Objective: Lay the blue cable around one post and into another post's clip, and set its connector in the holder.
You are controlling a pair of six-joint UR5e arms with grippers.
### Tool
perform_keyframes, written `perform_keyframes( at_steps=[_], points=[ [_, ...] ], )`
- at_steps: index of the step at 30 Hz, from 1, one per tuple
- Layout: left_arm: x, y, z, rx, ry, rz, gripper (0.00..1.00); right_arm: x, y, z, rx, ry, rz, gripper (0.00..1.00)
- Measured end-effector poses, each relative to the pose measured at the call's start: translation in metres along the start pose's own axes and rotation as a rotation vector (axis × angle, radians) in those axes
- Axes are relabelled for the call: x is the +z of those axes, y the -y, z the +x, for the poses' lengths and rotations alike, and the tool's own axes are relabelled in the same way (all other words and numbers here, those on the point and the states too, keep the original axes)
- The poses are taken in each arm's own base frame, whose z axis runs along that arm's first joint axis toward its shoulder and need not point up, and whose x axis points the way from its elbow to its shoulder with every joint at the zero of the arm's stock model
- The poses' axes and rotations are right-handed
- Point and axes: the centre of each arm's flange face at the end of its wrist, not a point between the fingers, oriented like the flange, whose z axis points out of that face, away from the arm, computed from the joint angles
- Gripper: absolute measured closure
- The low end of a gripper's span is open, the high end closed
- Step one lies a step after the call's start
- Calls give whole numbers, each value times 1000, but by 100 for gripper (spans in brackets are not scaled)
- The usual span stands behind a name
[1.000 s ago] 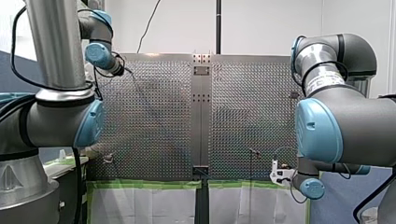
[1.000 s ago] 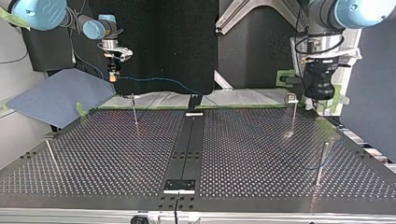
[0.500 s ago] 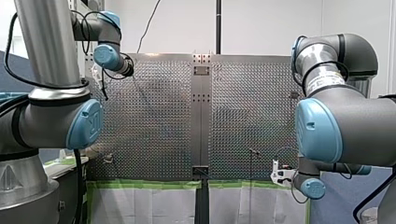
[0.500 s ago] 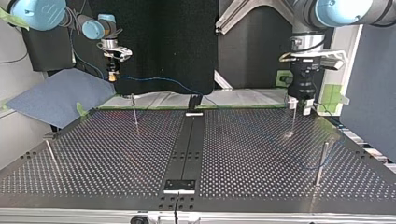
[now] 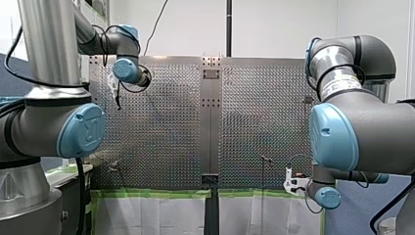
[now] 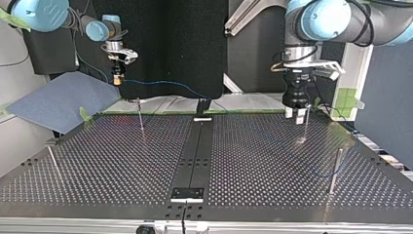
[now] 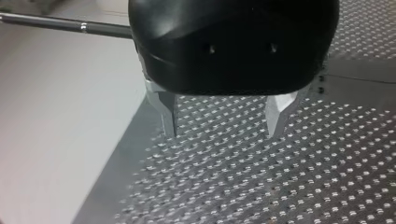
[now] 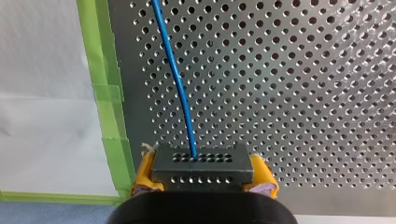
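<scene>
Blue cable (image 8: 175, 79) check: what's my right gripper (image 8: 204, 181) actually doing with it? /mo

Its yellow pads (image 8: 145, 176) are clamped on the connector (image 8: 203, 164), one each side. The cable leaves the connector's face and runs ahead over the perforated table (image 8: 303, 93), near the green tape (image 8: 106, 79). My guess is it's held up off the table so the run hangs free of the posts for routing. /kit

And my left gripper (image 7: 224, 123)? /mo

Metal fingers (image 7: 167, 109) spread apart, nothing between them, just holes below. The top view puts it just beside the clip post (image 6: 306, 124), which the wrist cam can't tell you. I'd say it's open to go for the cable's slack, but that's a guess. /kit

Anything else only the top view gives? /mo

The whole span. The cable sags through the air from the right gripper at the view's left to a dark fixture (image 6: 202, 105) at the middle of the edge farthest from that camera. It's round no post, not in the clip, and the connector's in no holder. There's maybe a faint blue trace near the plain post (image 6: 333, 168) at the right, too thin to call. The front view barely shows the cable. /kit
</scene>
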Motion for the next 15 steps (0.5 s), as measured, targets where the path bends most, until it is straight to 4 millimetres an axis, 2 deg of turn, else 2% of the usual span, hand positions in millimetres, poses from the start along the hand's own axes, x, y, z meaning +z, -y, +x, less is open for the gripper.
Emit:
perform_keyframes(
  at_steps=[8, 15],
  points=[
    [-10, 19, 48, -18, -71, 89, 7, 0, 1, 0, 0, 0, 0, 100],
    [-12, 38, 75, 8, -93, 152, 7, 0, -1, 0, 2, 2, -3, 100]
  ],
)
